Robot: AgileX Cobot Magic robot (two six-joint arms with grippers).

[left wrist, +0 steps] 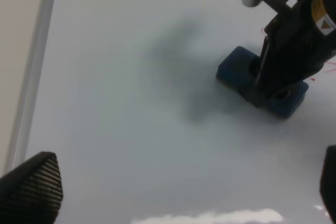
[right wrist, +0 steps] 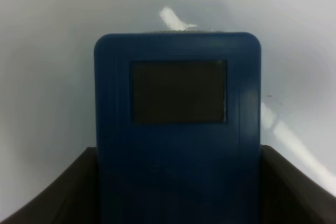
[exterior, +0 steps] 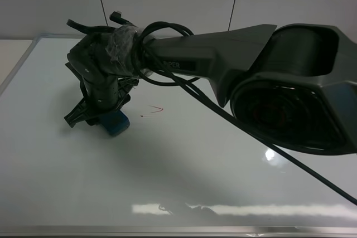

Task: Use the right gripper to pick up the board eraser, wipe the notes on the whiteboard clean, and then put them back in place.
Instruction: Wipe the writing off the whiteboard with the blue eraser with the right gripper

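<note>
The fingers (right wrist: 52, 198) of our right gripper (exterior: 103, 116) are pinched narrow on the board eraser (exterior: 117, 122), gripping its sides. It rests, as far as we can tell, flat on the whiteboard (exterior: 195, 165), just beside the notes (exterior: 153, 110). We judge this to be the wiping step; next we must sweep across that faint red scribble, pressing evenly.

board eraser (exterior: 118, 124) half hidden beneath the right gripper (exterior: 104, 111)
</note>
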